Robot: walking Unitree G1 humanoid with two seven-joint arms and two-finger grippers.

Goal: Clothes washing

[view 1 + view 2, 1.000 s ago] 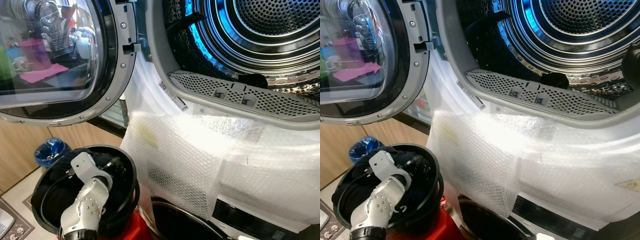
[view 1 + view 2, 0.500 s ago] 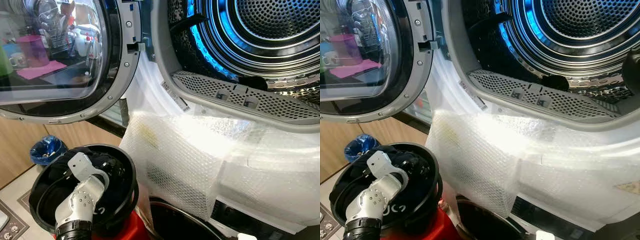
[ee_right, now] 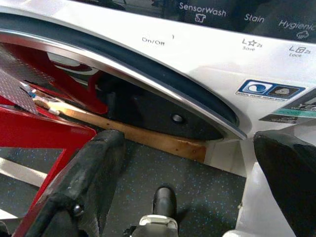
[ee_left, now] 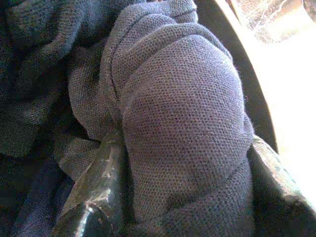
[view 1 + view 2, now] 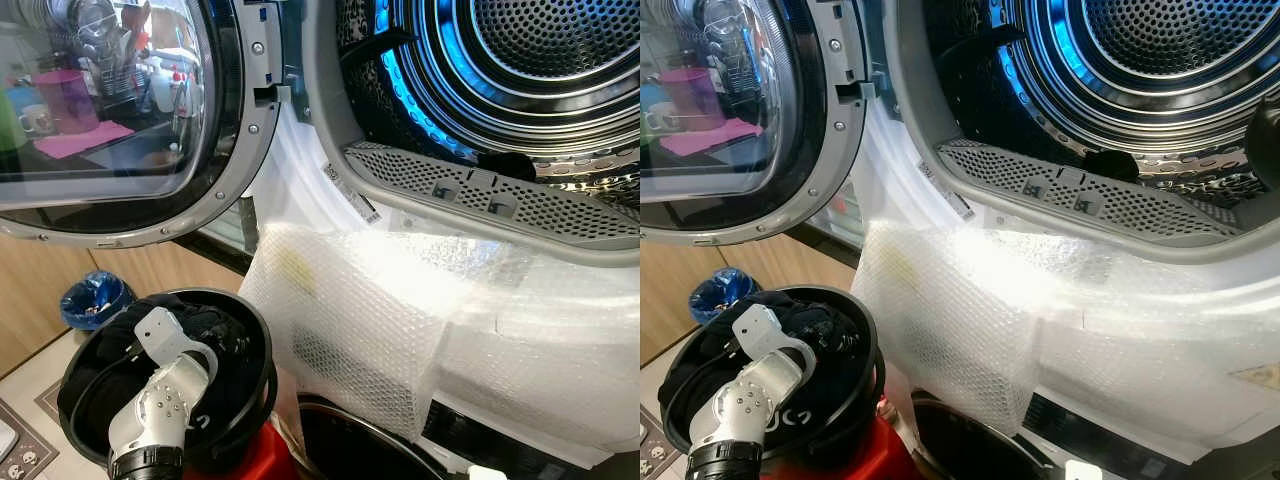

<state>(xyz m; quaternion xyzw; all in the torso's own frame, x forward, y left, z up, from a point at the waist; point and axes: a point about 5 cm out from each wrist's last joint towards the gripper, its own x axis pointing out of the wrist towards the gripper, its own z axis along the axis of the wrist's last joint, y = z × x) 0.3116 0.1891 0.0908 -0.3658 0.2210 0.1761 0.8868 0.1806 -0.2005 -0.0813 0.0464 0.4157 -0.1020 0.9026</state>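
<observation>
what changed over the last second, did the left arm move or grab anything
Very little. The left gripper sits down in the round black laundry bucket, its fingers open on either side of a bunched fold of dark blue-grey knit cloth; the arm shifted only slightly. The whole picture moved a touch because the camera did. The washing machine's round glass door stayed open, its steel drum unchanged.

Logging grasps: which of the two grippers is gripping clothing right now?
Neither: the left gripper is down in the black basket, its fingers open around a fold of dark knit cloth. The right gripper is open, holding nothing.
</observation>
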